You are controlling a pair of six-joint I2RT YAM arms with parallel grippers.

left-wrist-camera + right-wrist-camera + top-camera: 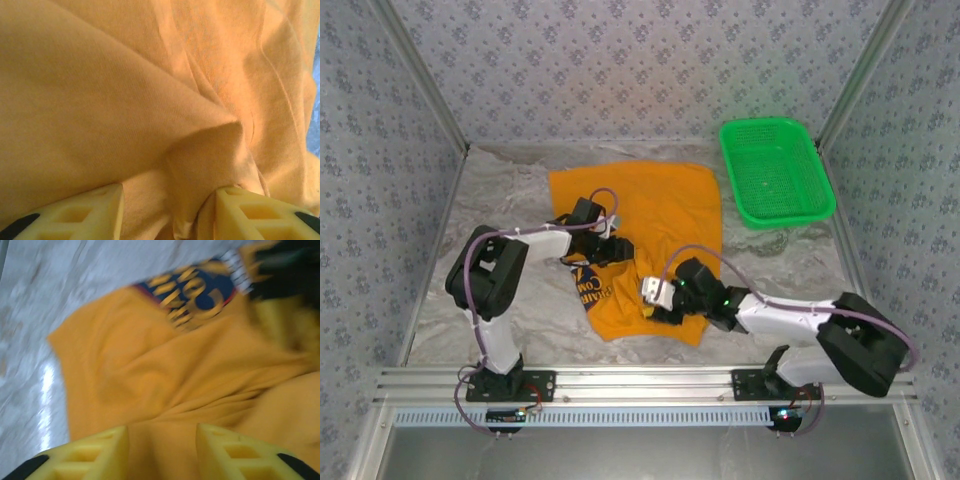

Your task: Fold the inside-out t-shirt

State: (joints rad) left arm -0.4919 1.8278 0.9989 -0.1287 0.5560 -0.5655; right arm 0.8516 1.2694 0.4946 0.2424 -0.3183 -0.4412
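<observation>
The orange t-shirt (655, 205) lies crumpled in the middle of the table, its lower half bunched, with a dark blue print (590, 282) showing at the near left. My left gripper (610, 245) sits on the shirt's left part. In the left wrist view its yellow fingers (90, 212) stand apart, with a raised ridge of orange cloth (200, 150) between them; this gripper (170, 212) is open. My right gripper (655, 293) is moving above the shirt's near edge. It (162, 450) is open, with flat cloth (150, 370) under the gap and the print (195, 295) ahead.
A green mesh basket (776, 170) stands at the back right, apart from the shirt. Grey marbled table (510, 190) shows to the left and in front of the shirt. Patterned walls close in the sides and the back.
</observation>
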